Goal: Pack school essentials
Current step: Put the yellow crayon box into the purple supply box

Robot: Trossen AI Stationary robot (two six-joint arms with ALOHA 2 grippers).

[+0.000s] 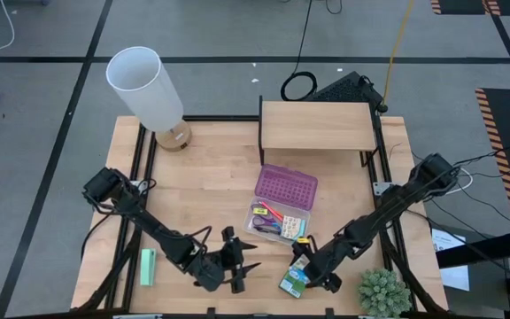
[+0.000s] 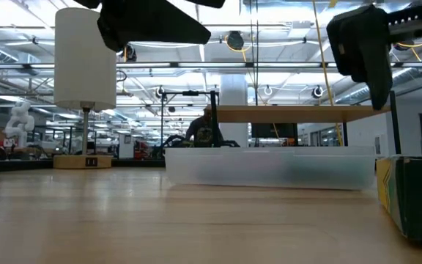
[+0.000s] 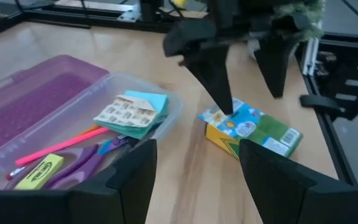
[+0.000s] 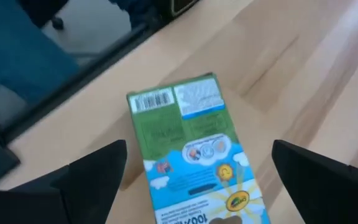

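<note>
A: So, starting from the high view, where are you holding yourself?

B: I am hanging my right gripper (image 1: 306, 266) just above the green-yellow crayon box (image 1: 294, 280), which is lying flat near the front edge of the table (image 1: 202, 177), just beside the clear plastic case (image 1: 280, 221). The purple lid (image 1: 286, 186) is lying folded open behind the case, so the tray is free to take things. My left gripper (image 1: 240, 268) is waiting near the front edge with its fingers spread, well apart from the mint-green block (image 1: 147, 267).

A: And from the low view?

B: The crayon box (image 2: 415, 196) is sitting on the wood at the far right, and the case wall (image 2: 269, 167) is standing behind it. My arms are only showing as dark shapes overhead.

A: The left wrist view?

B: I am seeing the case (image 3: 135, 93) already holding a pink pencil (image 3: 58, 145), purple-handled scissors (image 3: 82, 169), a small yellow piece (image 3: 39, 170) and a small colourful square pack (image 3: 130, 111). The crayon box (image 3: 253, 129) is outside it, with my right gripper's fingers (image 3: 219, 81) open and straddling its end, one tip down at the box.

A: And the right wrist view?

B: My fingers (image 4: 92, 171) are standing wide on either side of the crayon box (image 4: 188, 146), which is lying face up. I judge that I am lining up to grasp it across its width, since it is still outside the case.
</note>
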